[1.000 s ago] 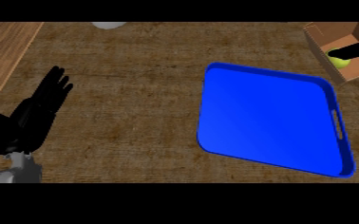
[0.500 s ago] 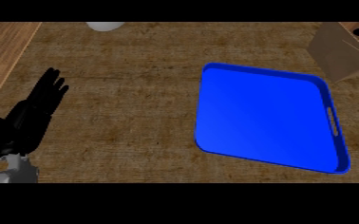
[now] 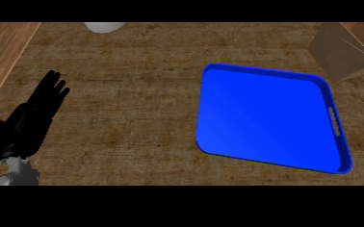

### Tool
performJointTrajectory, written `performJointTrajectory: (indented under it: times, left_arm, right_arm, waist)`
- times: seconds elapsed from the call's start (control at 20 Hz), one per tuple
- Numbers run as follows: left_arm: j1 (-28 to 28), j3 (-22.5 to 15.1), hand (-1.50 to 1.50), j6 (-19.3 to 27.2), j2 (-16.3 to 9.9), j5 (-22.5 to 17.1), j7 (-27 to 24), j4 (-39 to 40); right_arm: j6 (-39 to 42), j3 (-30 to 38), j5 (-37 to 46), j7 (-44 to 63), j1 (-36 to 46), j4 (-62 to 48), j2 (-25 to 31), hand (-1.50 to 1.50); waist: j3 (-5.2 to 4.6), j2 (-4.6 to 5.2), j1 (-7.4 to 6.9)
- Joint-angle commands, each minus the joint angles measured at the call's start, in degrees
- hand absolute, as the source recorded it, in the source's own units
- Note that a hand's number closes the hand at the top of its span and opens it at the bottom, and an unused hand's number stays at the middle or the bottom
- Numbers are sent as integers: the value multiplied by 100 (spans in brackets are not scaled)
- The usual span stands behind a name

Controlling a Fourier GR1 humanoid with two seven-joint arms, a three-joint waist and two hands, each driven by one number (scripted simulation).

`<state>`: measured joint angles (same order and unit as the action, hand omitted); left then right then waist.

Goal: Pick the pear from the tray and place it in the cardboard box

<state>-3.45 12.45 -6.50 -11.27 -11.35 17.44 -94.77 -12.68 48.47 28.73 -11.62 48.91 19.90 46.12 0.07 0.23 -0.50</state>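
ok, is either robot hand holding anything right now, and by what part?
Nothing is held. The left robot hand rests open at the view's left edge, fingers straight. The right one is out of view.

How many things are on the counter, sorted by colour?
Blue: 1, the flat blue rectangular tray
Brown: 1, the brown cardboard box at the right edge
White: 1, a white rounded object, cut off at the top
Total: 3
No pear shows.
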Motion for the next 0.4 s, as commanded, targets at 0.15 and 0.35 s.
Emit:
performJointTrajectory:
  times: [0.15,0.35]
  left_arm:
    - [-32,-38,0,-4,32,66,-75,-35]
    - [272,272,0,-325,-176,-224,-171,23]
  right_arm:
    - [672,-2,-484,-472,-473,-37,429,-150]
    - [875,-98,-618,-411,-753,69,650,-150]
  waist:
    - [2,9,-42]
    - [-2,-4,-25]
